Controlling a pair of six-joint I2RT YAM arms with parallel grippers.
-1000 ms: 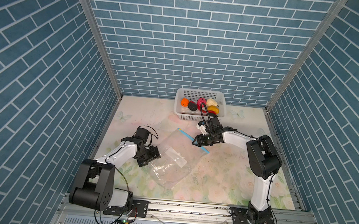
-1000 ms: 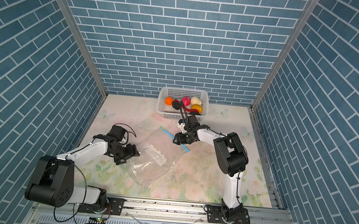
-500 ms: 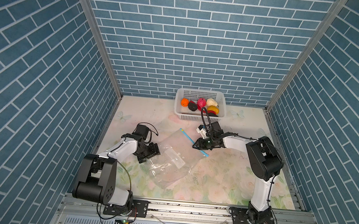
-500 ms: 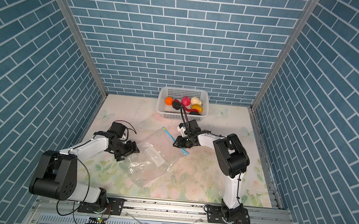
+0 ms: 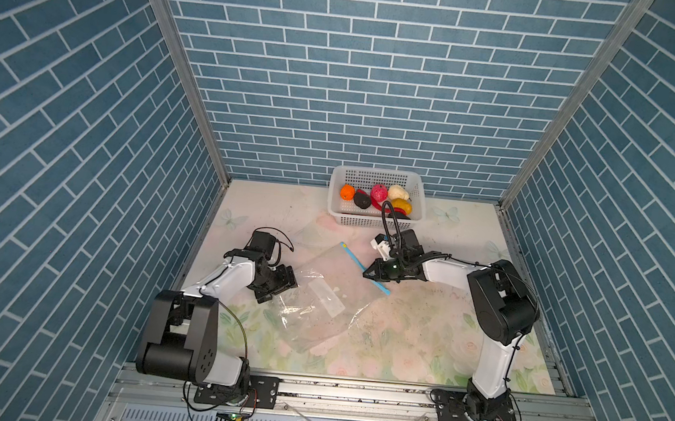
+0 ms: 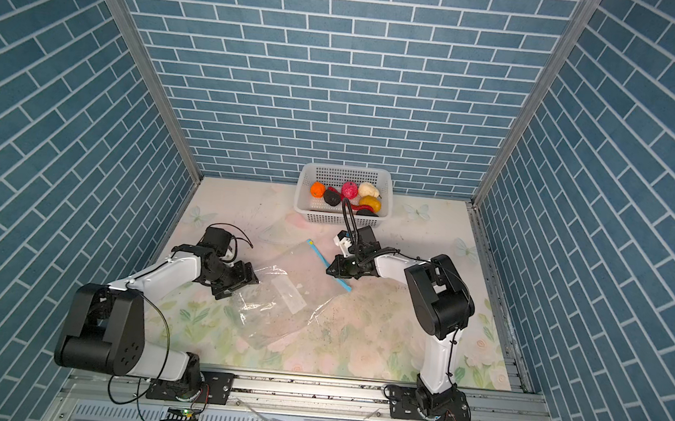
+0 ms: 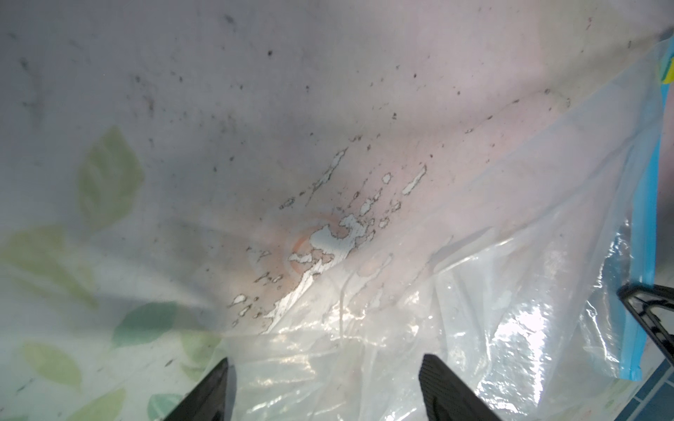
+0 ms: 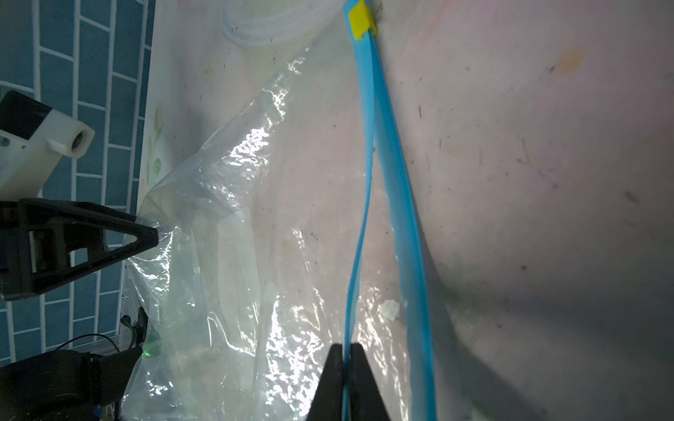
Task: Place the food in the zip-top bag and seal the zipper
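The clear zip-top bag [image 5: 319, 305] [image 6: 277, 302] lies flat on the table in both top views. Its light blue zipper [image 5: 350, 254] [image 8: 397, 182] runs along the far right edge, with a yellow tab [image 8: 361, 20] at one end. My right gripper [image 5: 365, 274] [image 8: 346, 346] is shut on one thin lip of the zipper, which stands apart from the other lip. My left gripper [image 5: 283, 284] [image 7: 324, 361] is open at the bag's left edge, over crinkled plastic [image 7: 401, 328]. The food [image 5: 376, 200] [image 6: 345, 195] lies in the white basket.
The white perforated basket [image 5: 372, 223] [image 6: 339, 220] stands against the back wall, just behind the right wrist. Blue brick walls close in the floral table on three sides. A metal rail [image 5: 353, 392] with both arm bases runs along the front.
My right gripper has stayed at about the same height at the bag's mouth and shut on the zipper lip. The left gripper has edged slightly towards the bag's left edge and stayed open.
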